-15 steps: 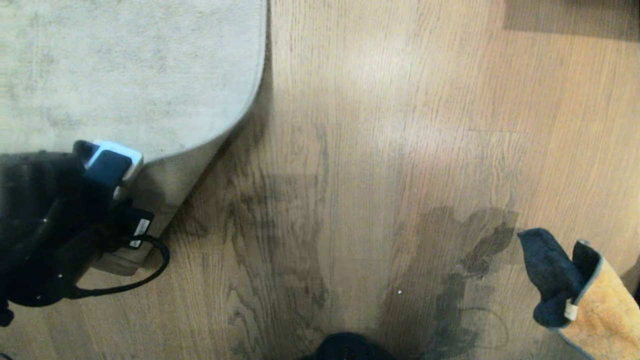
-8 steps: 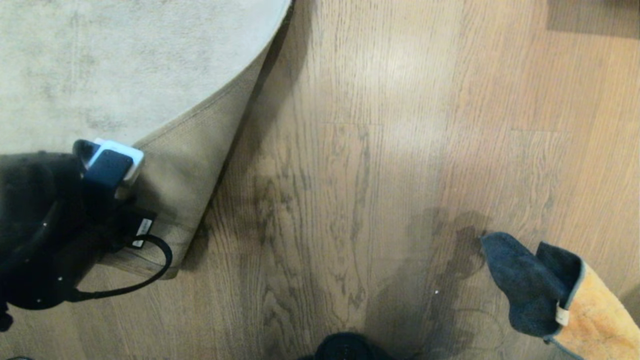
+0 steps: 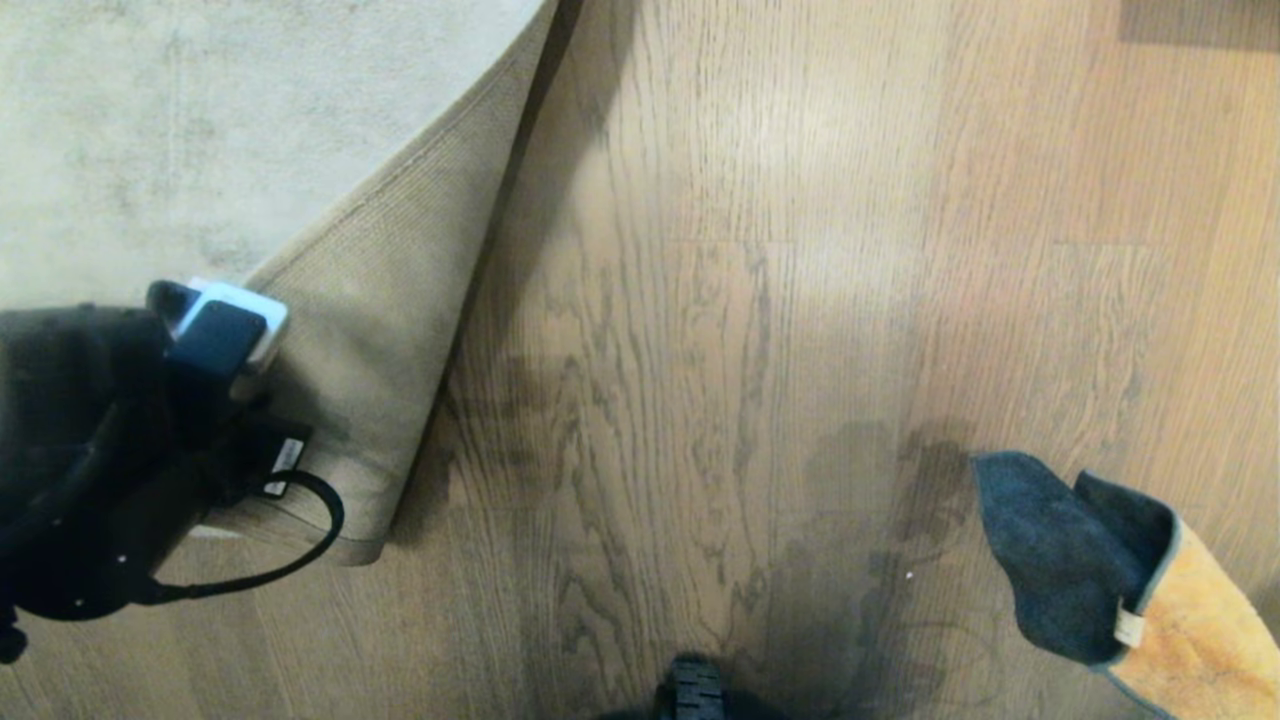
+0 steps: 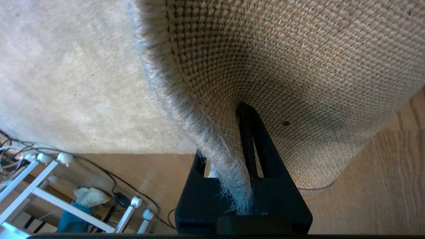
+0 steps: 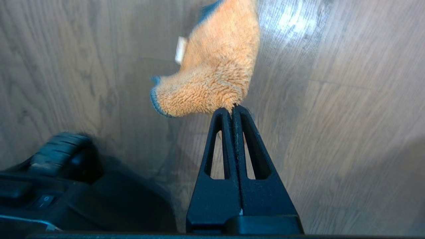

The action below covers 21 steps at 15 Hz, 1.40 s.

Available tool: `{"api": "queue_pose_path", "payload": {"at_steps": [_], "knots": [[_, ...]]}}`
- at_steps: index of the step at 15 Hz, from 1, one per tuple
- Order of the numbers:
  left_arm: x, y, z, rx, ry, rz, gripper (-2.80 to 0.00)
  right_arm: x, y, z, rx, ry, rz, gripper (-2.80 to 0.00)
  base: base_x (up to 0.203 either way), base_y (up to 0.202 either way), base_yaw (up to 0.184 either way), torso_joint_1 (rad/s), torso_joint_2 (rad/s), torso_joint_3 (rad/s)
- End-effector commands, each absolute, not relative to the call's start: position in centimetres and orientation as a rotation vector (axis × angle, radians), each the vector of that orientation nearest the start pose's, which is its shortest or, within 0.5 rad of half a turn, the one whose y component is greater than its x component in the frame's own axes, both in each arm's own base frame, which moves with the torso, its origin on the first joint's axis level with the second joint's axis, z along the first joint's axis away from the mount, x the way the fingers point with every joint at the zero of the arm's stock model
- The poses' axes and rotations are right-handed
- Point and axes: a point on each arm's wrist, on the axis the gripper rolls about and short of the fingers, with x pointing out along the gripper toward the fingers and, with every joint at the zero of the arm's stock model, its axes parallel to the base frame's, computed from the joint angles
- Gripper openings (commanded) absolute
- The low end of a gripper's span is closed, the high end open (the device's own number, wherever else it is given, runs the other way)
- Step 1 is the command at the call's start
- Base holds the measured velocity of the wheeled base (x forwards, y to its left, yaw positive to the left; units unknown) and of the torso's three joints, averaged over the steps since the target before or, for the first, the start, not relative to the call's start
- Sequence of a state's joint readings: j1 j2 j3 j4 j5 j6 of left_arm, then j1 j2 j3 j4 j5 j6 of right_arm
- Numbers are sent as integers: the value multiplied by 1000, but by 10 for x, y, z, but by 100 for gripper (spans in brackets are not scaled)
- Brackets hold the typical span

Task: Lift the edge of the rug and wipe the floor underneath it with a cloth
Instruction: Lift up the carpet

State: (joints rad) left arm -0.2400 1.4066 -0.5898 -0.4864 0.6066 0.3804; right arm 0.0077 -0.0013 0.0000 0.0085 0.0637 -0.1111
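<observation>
My left gripper [image 4: 229,132] is shut on the rug edge [image 4: 212,139], whose frayed pile runs down between the fingers. In the head view the left arm [image 3: 120,440] holds that corner up at the left. The corner is folded back and shows tan mesh backing [image 3: 390,330] beside the pale grey rug [image 3: 200,120]. Wood-plank floor [image 3: 750,300] lies bare to its right. My right gripper [image 5: 233,109] is shut on the cloth [image 5: 212,73], which hangs above the floor. In the head view the cloth [image 3: 1180,620] shows at the lower right, orange with a dark grey flap.
A darker patch [image 3: 880,520] lies on the planks left of the cloth. The robot's dark base [image 3: 695,690] is at the lower middle, with a wheel [image 5: 59,156] near the right gripper. White rack legs [image 4: 49,186] and cables stand beyond the rug.
The whole head view has shifted, so the camera has moved. The rug corner is peeled further back and far more tan backing shows. Both grips are unchanged.
</observation>
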Motion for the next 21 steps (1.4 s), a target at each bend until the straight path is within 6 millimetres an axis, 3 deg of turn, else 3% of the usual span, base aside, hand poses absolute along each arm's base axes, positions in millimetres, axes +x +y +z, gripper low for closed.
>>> {"api": "queue_pose_path", "payload": {"at_steps": [1,21], "knots": [[216,-40,188,511,368,304,-280,-23,1,75,-112,4,72,-280,0,0,0,0,0,0],[213,-46,187,525,369,272,-280,-23,1,75,-113,4,72,-280,0,0,0,0,0,0]]}}
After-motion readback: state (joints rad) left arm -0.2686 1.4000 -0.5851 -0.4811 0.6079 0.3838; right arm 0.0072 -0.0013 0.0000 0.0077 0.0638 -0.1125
